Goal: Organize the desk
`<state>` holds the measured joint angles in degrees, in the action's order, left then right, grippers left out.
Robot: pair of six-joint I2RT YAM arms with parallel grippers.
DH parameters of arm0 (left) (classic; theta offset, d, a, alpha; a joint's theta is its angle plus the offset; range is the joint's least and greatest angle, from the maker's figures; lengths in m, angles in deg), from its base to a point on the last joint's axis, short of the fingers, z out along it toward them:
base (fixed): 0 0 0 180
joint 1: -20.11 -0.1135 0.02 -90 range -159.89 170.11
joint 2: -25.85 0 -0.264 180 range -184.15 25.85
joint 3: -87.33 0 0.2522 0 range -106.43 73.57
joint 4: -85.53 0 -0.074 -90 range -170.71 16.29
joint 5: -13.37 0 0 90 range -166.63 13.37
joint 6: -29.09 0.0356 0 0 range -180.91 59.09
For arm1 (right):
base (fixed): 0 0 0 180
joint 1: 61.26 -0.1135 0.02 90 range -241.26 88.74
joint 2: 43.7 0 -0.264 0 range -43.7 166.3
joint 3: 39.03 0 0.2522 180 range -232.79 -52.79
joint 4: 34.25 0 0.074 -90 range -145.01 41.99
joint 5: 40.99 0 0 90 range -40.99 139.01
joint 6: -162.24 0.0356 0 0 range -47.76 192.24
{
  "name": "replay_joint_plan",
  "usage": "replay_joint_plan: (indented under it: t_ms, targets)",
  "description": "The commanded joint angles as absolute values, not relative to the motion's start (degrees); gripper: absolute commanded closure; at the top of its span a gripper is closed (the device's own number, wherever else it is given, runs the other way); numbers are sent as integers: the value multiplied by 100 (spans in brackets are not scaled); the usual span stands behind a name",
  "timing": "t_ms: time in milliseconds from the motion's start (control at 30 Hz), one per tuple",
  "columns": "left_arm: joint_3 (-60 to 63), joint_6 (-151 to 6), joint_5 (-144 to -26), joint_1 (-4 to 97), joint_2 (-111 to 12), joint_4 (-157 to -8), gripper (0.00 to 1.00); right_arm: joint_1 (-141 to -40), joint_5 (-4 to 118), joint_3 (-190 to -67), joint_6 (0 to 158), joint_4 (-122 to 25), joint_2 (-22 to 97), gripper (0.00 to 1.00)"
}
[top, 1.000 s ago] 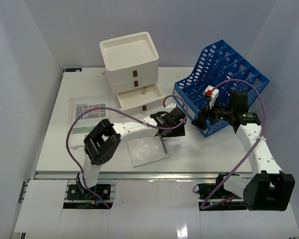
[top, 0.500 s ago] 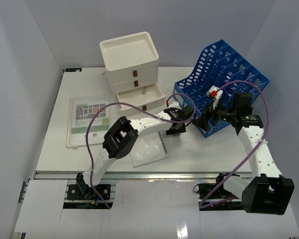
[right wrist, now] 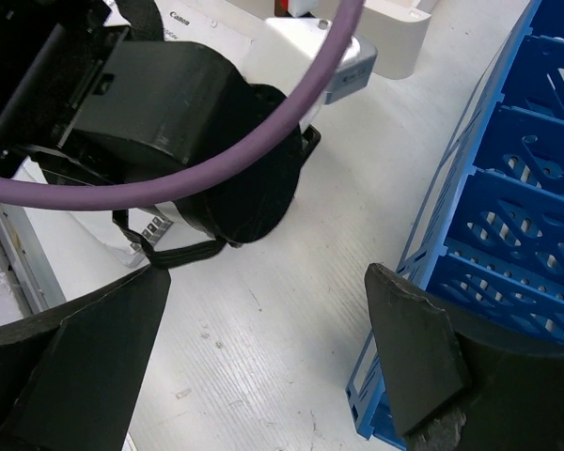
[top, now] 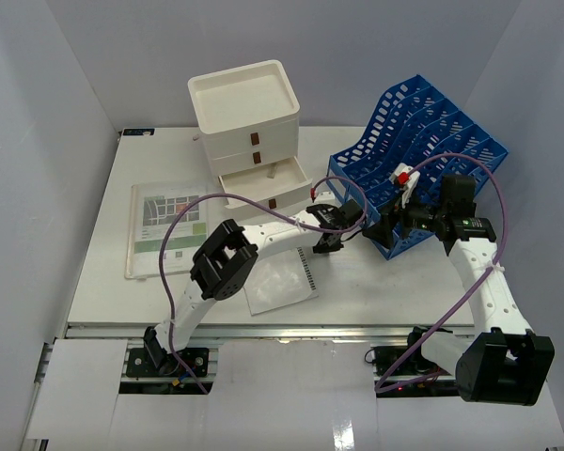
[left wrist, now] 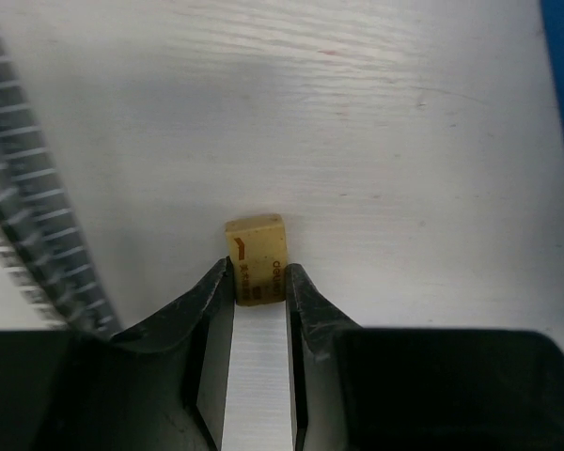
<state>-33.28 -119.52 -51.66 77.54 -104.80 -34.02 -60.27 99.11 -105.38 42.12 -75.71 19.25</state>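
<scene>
Left gripper point(left wrist: 258, 284): pinched on the near end of the eraser point(left wrist: 256, 246), tips only.
Right gripper point(right wrist: 263, 329): spread wide, nothing held, beside the blue file rack point(right wrist: 517, 188).
Desk point(left wrist: 376, 132): white, faintly grained, flat beneath the eraser.
Eraser: small tan block, printed face, rubbery look.
Risk: shallow bite, so could squirt forward or twist on lifting.

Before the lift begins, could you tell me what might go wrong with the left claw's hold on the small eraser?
The left claw catches only the near end of the eraser, so it may pivot or slip out when lifted.
The binding of the spiral notebook lies close beside it; a sideways move could snag it.
The right claw hangs open right by the left arm, so they might bump.
</scene>
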Motion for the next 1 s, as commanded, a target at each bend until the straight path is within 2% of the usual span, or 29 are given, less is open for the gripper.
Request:
replay_joint_plan:
  t_ms: [0,67,200,367,400,533,633,700,900,967]
  targets:
    - [-2820,-11349,-4434,7615,-9226,-3778,86,-6012,10101,-10456,4166,-7421,1800,10]
    - [-2607,-11222,-4401,7457,-8849,-3941,87,-6012,10121,-10464,4165,-7420,1808,10]
    - [-2219,-11137,-5015,6536,-8257,-4166,87,-6012,10157,-10438,4165,-7403,1843,10]
    - [-2387,-10993,-5353,5619,-8353,-4300,84,-6012,10180,-10401,4151,-7394,1896,10]
    - [-2522,-10974,-5366,5500,-8418,-4298,78,-6012,10181,-10392,4146,-7392,1902,10]
    - [-2920,-10917,-5504,5003,-8726,-4283,43,-6012,10175,-10391,4107,-7403,1955,10]
    - [-3040,-10857,-5619,4876,-8801,-4274,31,-6012,10310,-10401,3862,-7487,1966,10]
    - [-2975,-10731,-5684,4864,-8703,-4376,29,-6012,10709,-10420,3458,-7802,1956,10]
    - [-2101,-9562,-6421,4859,-7645,-5289,31,-6123,11827,-10372,-400,-9990,1975,10]
    - [-1107,-8901,-6830,4864,-7007,-6037,41,-6373,11788,-10150,-3530,-11159,1975,10]
